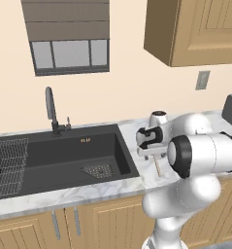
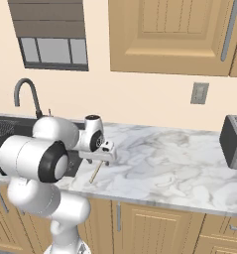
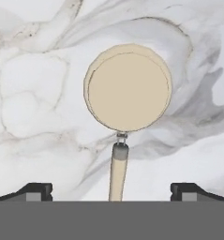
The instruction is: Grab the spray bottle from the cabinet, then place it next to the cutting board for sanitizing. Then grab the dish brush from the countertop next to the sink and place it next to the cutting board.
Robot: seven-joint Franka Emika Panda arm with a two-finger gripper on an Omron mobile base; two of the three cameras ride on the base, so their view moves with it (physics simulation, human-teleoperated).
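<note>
The dish brush (image 3: 127, 89) lies flat on the white marble countertop (image 2: 164, 158), just right of the black sink (image 1: 44, 151). In the hand view its round beige head sits centre frame and its thin wooden handle runs down between my fingertips (image 3: 36, 190). My gripper (image 3: 118, 190) hovers straight above the handle, open, with nothing between its jaws. From the base views the gripper (image 1: 151, 154) (image 2: 97, 158) points down and the brush's handle (image 1: 157, 168) (image 2: 95, 173) pokes out beneath it. The cabinet (image 2: 174, 34) hangs overhead with its doors shut. Spray bottle and cutting board are out of view.
A tall dark faucet (image 1: 50, 109) rises behind the sink and a wire rack (image 1: 8, 165) sits at its left end. A dark toaster (image 2: 234, 141) stands at the far right of the counter. A wall outlet (image 2: 199, 93) is above the counter. Bare marble stretches between brush and toaster.
</note>
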